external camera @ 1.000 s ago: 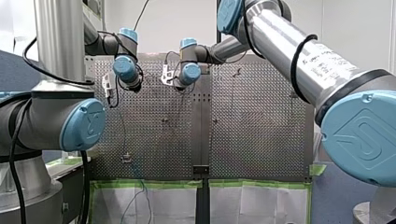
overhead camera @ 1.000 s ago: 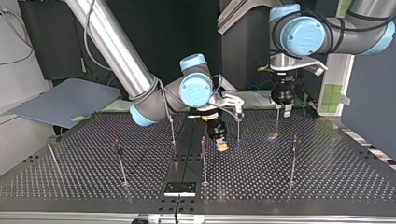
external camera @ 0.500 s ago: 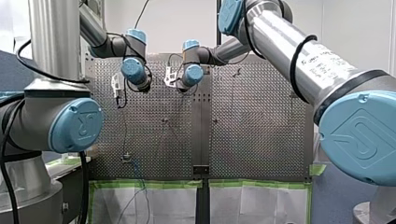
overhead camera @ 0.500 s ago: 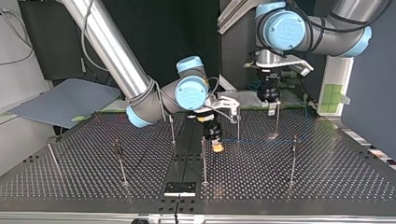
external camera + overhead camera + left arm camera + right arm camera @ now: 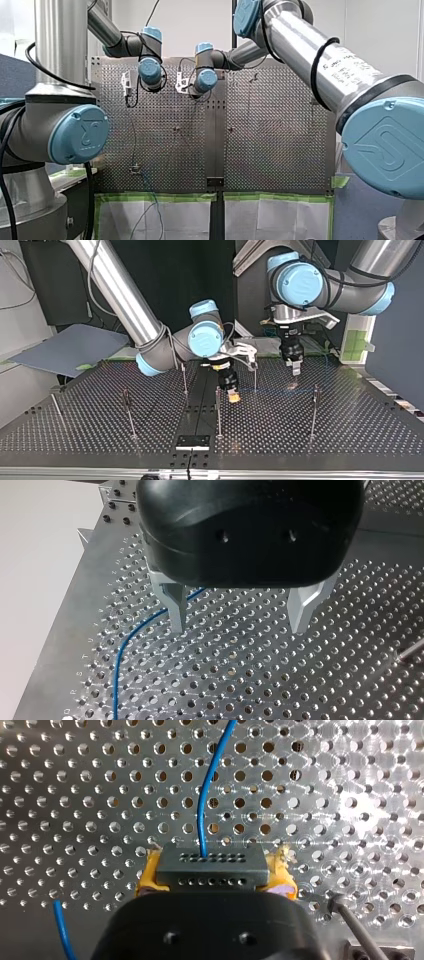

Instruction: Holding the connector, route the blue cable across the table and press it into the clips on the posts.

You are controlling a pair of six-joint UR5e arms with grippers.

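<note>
Moved: in the top view, my left end effector (image 5: 295, 369) has slid closer to the connector (image 5: 209, 867) than it was a second ago.
Hard to see: the clips on the posts (image 5: 218, 412) are too small to make out.
Left end effector: released, metal fingers (image 5: 178, 614) spread wide with nothing between them.
Right end effector (image 5: 212, 879): yellow pads (image 5: 145, 882) clenched on the connector, over the table (image 5: 75, 795).
Blue cable (image 5: 210, 780): leaves the connector's far face; elsewhere it passes just beside one left finger.
</note>
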